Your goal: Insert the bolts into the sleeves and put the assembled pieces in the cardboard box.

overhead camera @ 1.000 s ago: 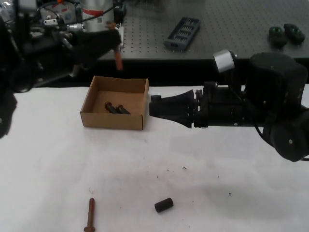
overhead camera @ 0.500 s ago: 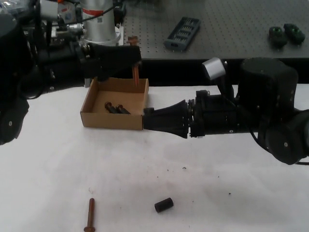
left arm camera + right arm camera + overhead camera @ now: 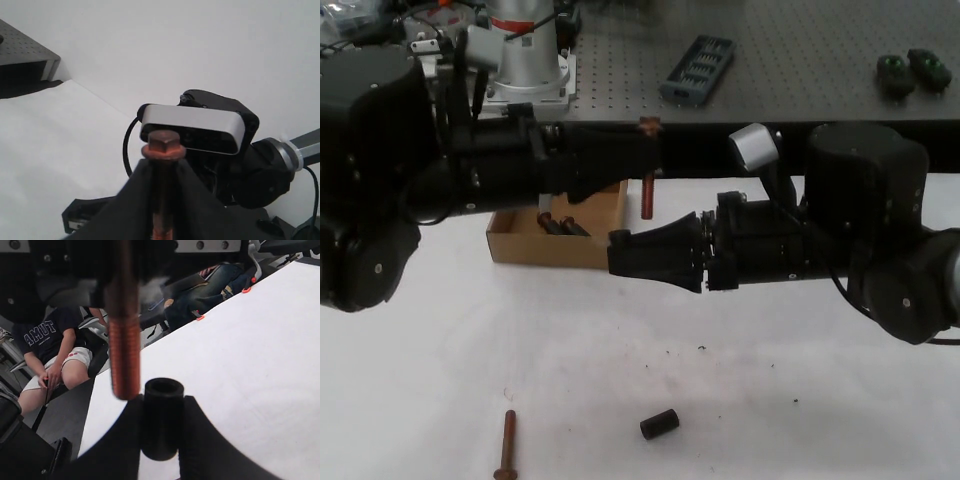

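My left gripper [image 3: 646, 168] is shut on a copper bolt [image 3: 647, 190] that hangs upright, head up, just right of the cardboard box [image 3: 550, 250]. In the left wrist view the bolt [image 3: 161, 185] sits pinched between the black fingers [image 3: 197, 200]. My right gripper [image 3: 617, 250] reaches in from the right, below the bolt, and is shut on a black sleeve [image 3: 161, 417] with its bore facing up. The bolt's threaded end [image 3: 124, 360] hangs close beside the sleeve's mouth, not inside it. Two dark assembled pieces [image 3: 558, 224] lie in the box, partly hidden by the left arm.
A loose copper bolt [image 3: 506, 445] and a loose black sleeve [image 3: 659, 424] lie on the white sheet near the front edge. On the perforated bench behind are a dark slotted tray [image 3: 698, 65] and two small black-green parts [image 3: 910, 70].
My left gripper has carried the bolt rightward from above the box's back edge to beside the right gripper. The right gripper has shifted slightly left and down.
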`<act>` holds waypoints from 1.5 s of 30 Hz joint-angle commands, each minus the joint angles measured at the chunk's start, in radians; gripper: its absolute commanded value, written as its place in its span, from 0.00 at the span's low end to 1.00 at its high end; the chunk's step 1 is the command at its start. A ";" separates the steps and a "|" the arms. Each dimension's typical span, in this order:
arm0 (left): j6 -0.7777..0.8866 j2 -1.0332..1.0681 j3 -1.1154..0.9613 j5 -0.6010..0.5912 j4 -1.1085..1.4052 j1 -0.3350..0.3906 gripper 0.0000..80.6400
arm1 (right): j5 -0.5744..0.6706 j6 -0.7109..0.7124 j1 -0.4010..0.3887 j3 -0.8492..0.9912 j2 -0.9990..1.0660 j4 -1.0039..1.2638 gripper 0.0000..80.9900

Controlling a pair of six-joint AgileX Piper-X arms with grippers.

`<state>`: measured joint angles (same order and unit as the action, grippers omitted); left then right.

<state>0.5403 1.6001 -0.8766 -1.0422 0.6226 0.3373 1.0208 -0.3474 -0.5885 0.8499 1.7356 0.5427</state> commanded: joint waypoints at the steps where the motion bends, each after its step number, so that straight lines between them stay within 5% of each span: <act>1: -0.023 0.003 -0.005 0.033 0.008 -0.001 0.01 | 0.015 0.010 -0.003 0.005 0.002 -0.005 0.06; 20: 0.045 0.003 -0.005 0.208 0.000 -0.024 0.01 | -0.054 0.053 0.004 0.005 0.002 -0.005 0.06; 45: 0.060 0.003 -0.005 0.188 -0.092 -0.024 0.01 | -0.123 0.053 0.004 0.005 0.002 0.034 0.06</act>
<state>0.5912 1.6001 -0.8766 -0.8339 0.5199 0.3174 0.9001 -0.3060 -0.5885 0.8499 1.7356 0.5555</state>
